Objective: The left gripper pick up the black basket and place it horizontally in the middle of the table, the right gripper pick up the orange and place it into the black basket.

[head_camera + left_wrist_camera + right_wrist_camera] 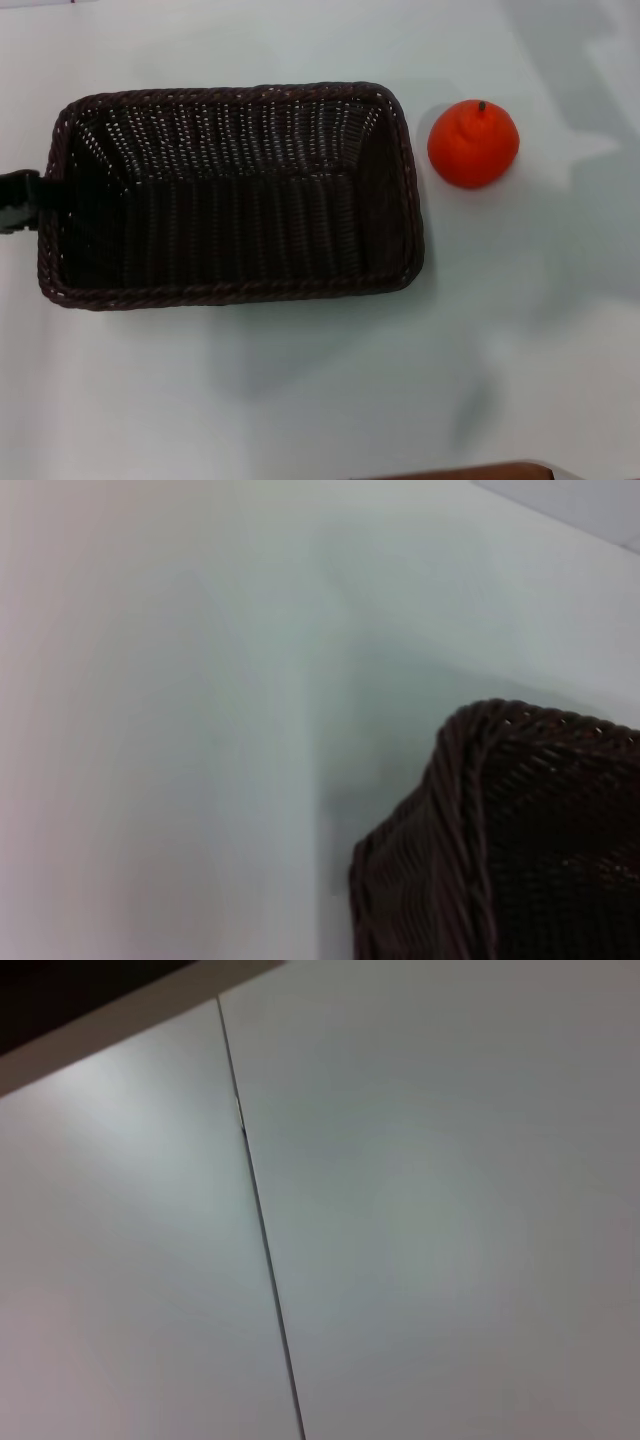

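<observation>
- Head view: I see the black basket lying flat on the desk, with its long side running from left to right, parallel to the far edge of the desk.
- The basket sits a little toward the left side of the desk, and its opening faces up. I see nothing inside it.
- The orange stands on the desk just beside the right short end of the basket, toward the far right corner. It does not touch the basket, and its small dark stem points up.
- The left pincer shows only as a dark part at the left edge of the picture, right against the left short end of the basket. I cannot tell if it is open or closed, and I cannot tell if it has hold of the rim.
- Left wrist view: I see one rounded corner of the black basket with its braided rim, and bare desk around it. The fingers of this pincer do not show here.
- Right wrist view: I see only a pale wall or ceiling, a thin dark seam that crosses it, and a dark strip in one corner.
- The right pincer does not show in any of my views, so I cannot tell its state.
</observation>
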Robot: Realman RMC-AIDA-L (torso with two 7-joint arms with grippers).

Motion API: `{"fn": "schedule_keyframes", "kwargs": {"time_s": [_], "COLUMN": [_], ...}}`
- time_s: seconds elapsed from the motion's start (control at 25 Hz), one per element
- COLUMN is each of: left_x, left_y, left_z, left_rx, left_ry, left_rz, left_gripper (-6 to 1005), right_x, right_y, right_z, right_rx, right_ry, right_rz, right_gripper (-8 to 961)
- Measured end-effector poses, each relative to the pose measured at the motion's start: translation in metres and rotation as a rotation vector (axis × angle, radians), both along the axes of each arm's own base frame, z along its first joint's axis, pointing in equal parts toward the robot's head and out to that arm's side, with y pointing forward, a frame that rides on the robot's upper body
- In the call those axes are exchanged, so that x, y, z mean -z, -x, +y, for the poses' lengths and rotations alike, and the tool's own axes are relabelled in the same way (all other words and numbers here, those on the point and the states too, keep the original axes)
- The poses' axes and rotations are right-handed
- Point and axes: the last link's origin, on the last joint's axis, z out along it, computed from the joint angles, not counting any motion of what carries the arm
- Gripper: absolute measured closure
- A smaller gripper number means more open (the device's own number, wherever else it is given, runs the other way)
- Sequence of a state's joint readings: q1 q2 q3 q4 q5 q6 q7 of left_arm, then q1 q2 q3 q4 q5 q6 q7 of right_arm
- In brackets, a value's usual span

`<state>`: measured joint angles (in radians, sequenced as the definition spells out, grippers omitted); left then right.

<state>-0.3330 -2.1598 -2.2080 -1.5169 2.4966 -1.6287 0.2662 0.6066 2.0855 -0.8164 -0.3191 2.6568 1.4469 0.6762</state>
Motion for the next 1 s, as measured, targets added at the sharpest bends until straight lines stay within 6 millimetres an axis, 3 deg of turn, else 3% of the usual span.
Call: {"fn": "schedule_keyframes", "kwargs": {"time_s": [0.24,0.56,0.76,0.88,1.0], "left_x": [-0.02,-0.063,-0.091,-0.097,-0.092], "left_y": [0.012,0.013,0.013,0.027,0.047], "left_z": [-0.004,-0.019,-0.035,-0.047,-0.061], "left_rx": [-0.006,0.127,0.383,0.557,0.69], "left_ry": [-0.071,-0.265,-0.495,-0.683,-0.885], "left_rz": [0.008,-0.102,-0.28,-0.371,-0.405], "left_gripper": [276,176,139,142,144], "right_x": [-0.001,0.001,0.003,0.0,-0.008], "right_y": [-0.001,-0.011,-0.015,-0.021,-0.025], "right_z": [-0.005,-0.023,-0.037,-0.043,-0.055], "right_rx": [-0.021,-0.058,-0.097,-0.053,0.019], "right_ry": [0.001,0.045,0.241,0.427,0.647], "right_rz": [0.016,0.012,-0.058,-0.13,-0.188], "right_gripper": [30,31,32,33,34]}}
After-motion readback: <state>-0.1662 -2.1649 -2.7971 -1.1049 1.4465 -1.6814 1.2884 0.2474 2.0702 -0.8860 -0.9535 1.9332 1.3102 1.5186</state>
